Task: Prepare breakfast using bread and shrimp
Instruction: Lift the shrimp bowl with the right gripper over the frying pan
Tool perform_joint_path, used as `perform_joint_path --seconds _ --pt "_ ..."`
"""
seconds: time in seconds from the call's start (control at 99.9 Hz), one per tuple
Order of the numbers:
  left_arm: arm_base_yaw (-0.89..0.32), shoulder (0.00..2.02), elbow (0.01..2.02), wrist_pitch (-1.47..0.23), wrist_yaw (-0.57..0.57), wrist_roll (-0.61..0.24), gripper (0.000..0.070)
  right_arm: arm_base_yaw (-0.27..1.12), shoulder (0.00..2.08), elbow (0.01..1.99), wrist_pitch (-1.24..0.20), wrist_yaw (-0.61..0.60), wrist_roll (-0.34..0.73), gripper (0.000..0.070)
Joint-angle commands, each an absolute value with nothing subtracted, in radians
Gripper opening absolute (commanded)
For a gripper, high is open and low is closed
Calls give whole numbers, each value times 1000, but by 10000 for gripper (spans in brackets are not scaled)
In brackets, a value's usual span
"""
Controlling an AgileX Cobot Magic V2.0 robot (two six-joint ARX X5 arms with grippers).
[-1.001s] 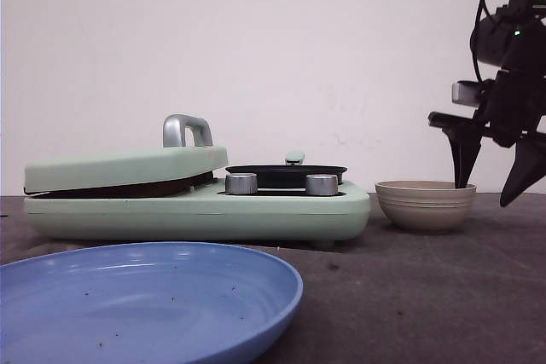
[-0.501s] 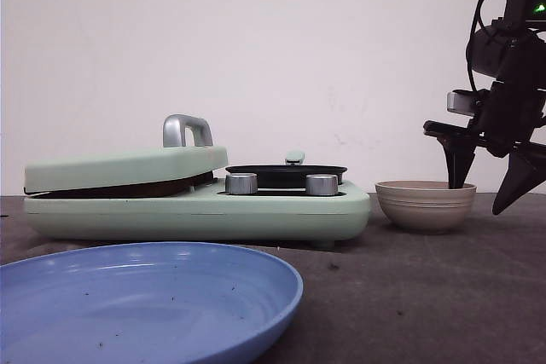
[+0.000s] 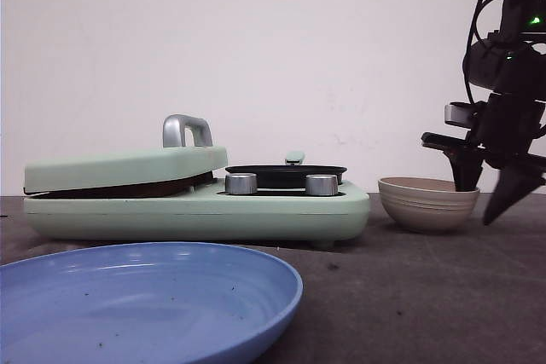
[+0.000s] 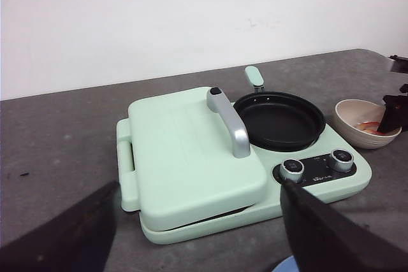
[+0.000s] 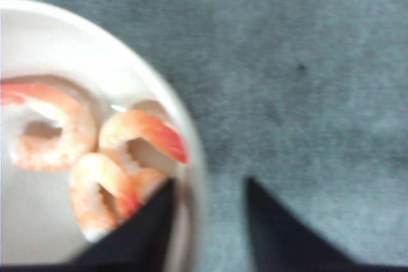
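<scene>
Blue and faintly speckled, a wide plate (image 3: 145,296) fills the near edge of the dark grey table (image 3: 409,296) in the front view; behind it sits a mint-green cooker (image 3: 196,202), its hinged lid (image 4: 188,151) with a silver handle (image 4: 231,122) down over the left half, a black frying pan (image 4: 279,119) on the right half and two metal knobs (image 3: 241,183) in front of the pan. Right of the cooker stands a beige ribbed bowl (image 3: 428,203), tipped slightly, holding the shrimp (image 5: 95,157), three curled orange-pink pieces that look blurred in the right wrist view. The right gripper (image 3: 485,183) straddles the bowl's rim, jaws apart, one finger inside beside the shrimp and one outside over the table. The left gripper (image 4: 197,237) hangs above the cooker with its fingers spread wide
</scene>
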State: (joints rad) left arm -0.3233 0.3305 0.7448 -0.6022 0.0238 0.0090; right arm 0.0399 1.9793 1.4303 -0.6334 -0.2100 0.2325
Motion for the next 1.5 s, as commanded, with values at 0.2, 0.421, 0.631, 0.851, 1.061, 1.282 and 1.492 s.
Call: perform_joint_path --seconds 0.2,0.421,0.631,0.851,1.061,1.282,1.492 --pt "-327 332 751 -591 18 15 434 47 2003 1451 -629 -210 230 3" --pt "-327 332 751 -591 18 15 434 46 2002 1451 -624 -215 258 3" --pt "-327 332 751 -592 18 15 434 46 1983 1454 -623 -240 274 3" --pt "-327 332 751 -592 18 15 434 46 1922 1454 -612 -239 273 3" --pt "-327 332 751 -592 18 15 434 47 1852 1455 -590 -257 275 3" --pt "-327 332 751 -608 18 15 434 73 1804 1455 -544 -317 310 3" --pt "-327 332 751 -616 18 15 434 146 1803 1455 -440 -340 371 3"
